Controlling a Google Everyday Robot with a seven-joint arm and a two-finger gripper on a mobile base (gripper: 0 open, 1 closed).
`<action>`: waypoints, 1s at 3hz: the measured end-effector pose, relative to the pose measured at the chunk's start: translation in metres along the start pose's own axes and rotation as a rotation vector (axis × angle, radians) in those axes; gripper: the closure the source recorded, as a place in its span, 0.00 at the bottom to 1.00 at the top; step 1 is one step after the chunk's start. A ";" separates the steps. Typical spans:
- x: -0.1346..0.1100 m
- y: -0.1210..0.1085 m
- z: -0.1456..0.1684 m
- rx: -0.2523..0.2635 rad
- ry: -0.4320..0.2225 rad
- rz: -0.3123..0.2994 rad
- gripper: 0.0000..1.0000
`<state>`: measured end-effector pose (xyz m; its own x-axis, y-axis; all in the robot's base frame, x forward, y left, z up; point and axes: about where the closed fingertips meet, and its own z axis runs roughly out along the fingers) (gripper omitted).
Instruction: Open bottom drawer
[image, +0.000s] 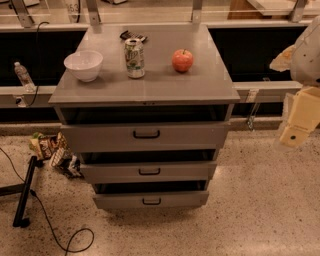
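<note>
A grey metal cabinet stands in the middle of the camera view with three drawers. The bottom drawer has the narrowest front and a small black bar handle. It stands pulled out a little, with a dark gap above its front. The top drawer and the middle drawer also stand a little out. My gripper is at the right edge of the view, cream-coloured, well to the right of the cabinet and higher than the cabinet top. It touches nothing.
On the cabinet top are a white bowl, a drink can, a red apple and a small dark object. A water bottle sits on the ledge at left. Snack bags, a black stand and a cable lie on the floor at left.
</note>
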<state>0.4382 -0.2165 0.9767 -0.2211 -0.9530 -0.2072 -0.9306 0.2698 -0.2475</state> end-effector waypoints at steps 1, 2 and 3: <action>0.000 0.000 0.001 0.003 0.001 0.001 0.00; 0.003 0.005 0.028 -0.012 -0.026 0.036 0.00; 0.006 0.012 0.072 -0.037 -0.082 0.060 0.00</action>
<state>0.4467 -0.2094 0.9041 -0.2534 -0.9203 -0.2981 -0.9270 0.3191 -0.1971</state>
